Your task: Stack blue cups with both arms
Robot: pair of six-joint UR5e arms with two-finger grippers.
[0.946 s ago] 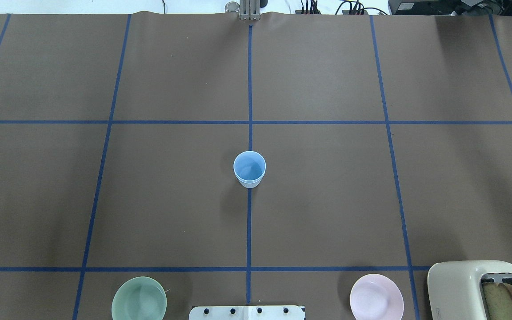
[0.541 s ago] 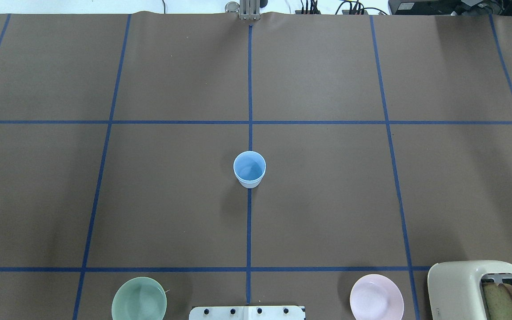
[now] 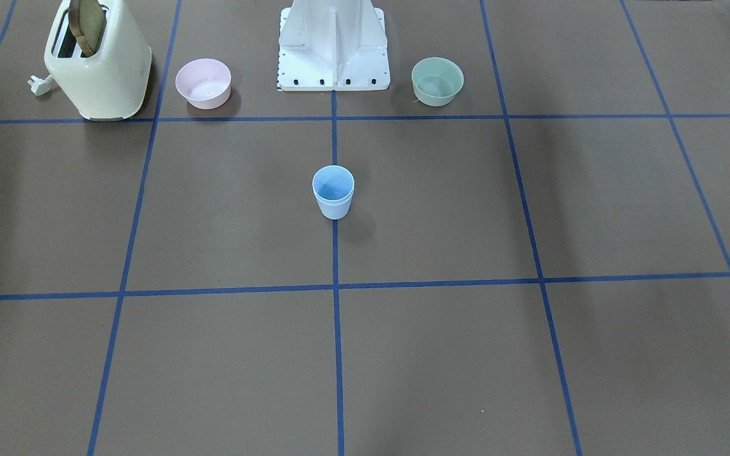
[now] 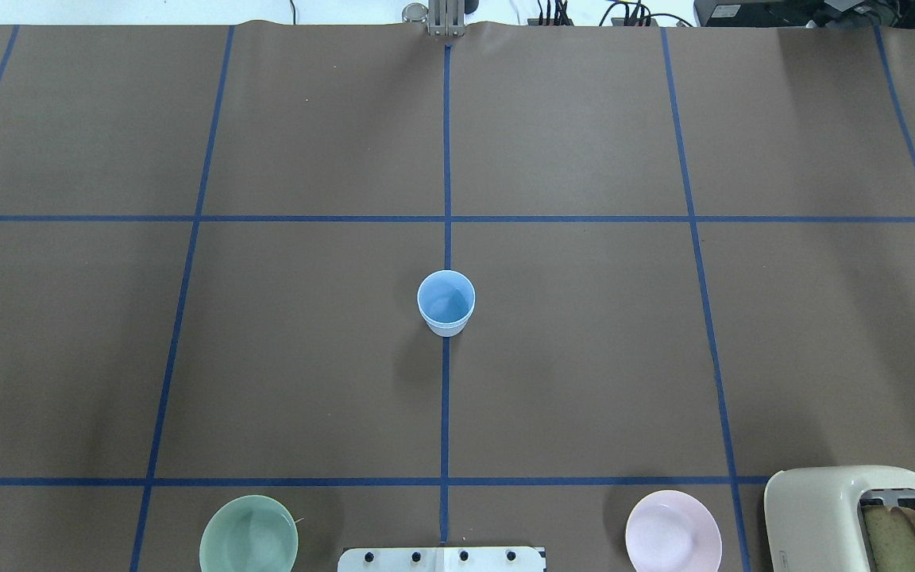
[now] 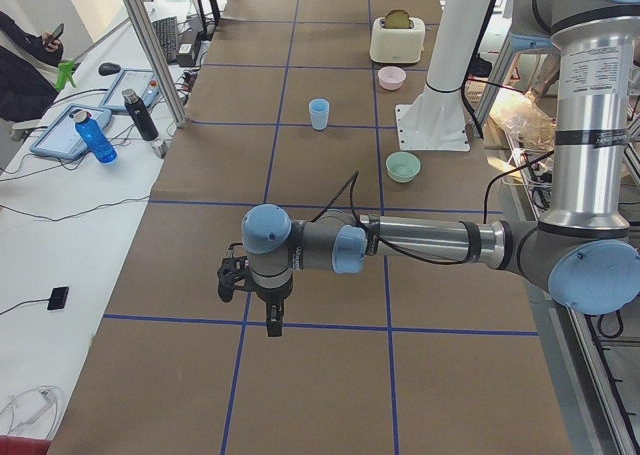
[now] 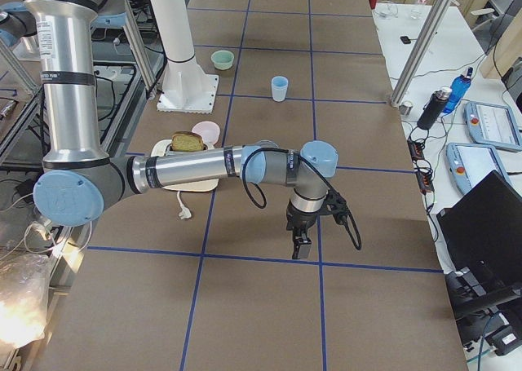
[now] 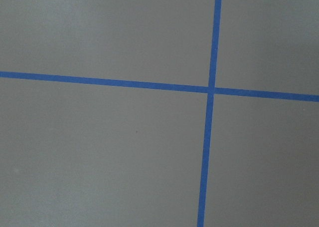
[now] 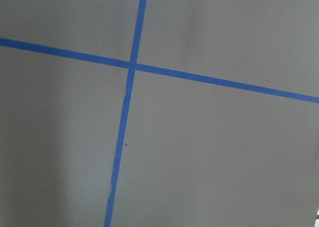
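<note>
The brown paper-covered counter (image 4: pixel 584 357), gridded with blue tape, carries everything. The grey tubular left arm (image 5: pixel 430 240) and the grey tubular right arm (image 6: pixel 188 169) each lie stretched low over it, jaws pointing down above a tape crossing. Whether the left jaws or the right jaws are spread or pressed together cannot be told. Well apart from both sets of jaws stand the cream toaster (image 4: pixel 815 516), the pale green bowl (image 4: pixel 249 544) and the pink bowl (image 4: pixel 673 542). Between the two sets of jaws, far from each, the two light-blue plastic tumblers (image 4: pixel 445 302) stand upright, nested as one stack on the centre tape line.
</note>
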